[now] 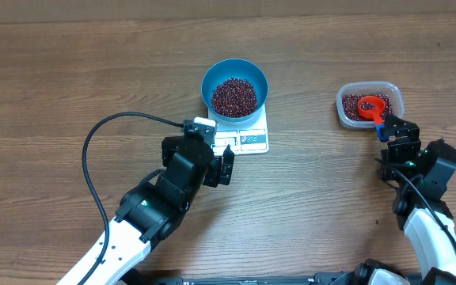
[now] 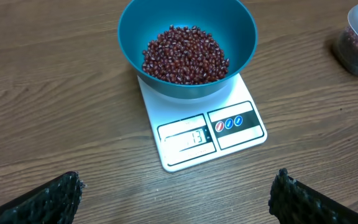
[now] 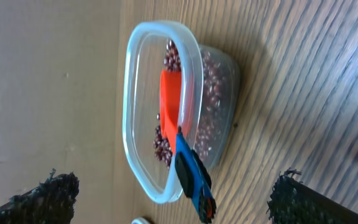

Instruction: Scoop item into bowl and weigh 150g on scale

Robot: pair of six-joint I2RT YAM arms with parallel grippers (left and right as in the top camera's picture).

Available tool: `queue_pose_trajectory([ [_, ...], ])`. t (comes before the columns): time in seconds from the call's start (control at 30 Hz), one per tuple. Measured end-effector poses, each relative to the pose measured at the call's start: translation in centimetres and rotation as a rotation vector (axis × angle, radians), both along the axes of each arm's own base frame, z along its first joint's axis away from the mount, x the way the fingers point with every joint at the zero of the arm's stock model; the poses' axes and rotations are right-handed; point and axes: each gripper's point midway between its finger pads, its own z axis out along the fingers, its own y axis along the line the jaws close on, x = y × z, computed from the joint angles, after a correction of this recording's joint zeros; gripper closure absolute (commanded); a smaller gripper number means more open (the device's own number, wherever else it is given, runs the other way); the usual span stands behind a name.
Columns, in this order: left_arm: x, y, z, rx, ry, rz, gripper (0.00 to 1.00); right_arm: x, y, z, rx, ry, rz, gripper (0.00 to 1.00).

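- The blue bowl [image 1: 209, 77] sits on the white kitchen scale [image 1: 253, 139], covering its 12 o'clock end. That leaves the display window [image 2: 189, 138] and the button panel [image 2: 230, 122] clear at 6 o'clock, presumably so the weight can be read. The digits are too blurred to read.
- A heap of maroon beans [image 1: 234, 96] already covers the bowl's floor.
- The clear plastic tub [image 1: 395, 93], well apart at 3 o'clock of the bowl, holds the remaining beans. The orange scoop [image 3: 171, 99] lies in it, with its blue handle [image 3: 193, 177] propped over the rim at 6 o'clock. That looks like a handy grasp point for another scoop.
- The left gripper [image 2: 176, 202] hangs at 7 o'clock of the scale, with its fingers spread wide and nothing between them.
- The right gripper [image 3: 173, 202] sits at 5 o'clock of the tub, just beside the handle. Its fingers are fully apart and hold nothing.
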Motion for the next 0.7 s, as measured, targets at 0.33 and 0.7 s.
queue_pose_trajectory([
  [0.33,0.0,0.0,0.0,0.0,0.0,0.0,0.0,0.3,0.8,-0.2,-0.03,0.018,-0.02,0.0],
  [0.7,0.0,0.0,0.0,0.0,0.0,0.0,0.01,-0.4,0.1,-1.2,-0.043,0.001,-0.092,0.0],
])
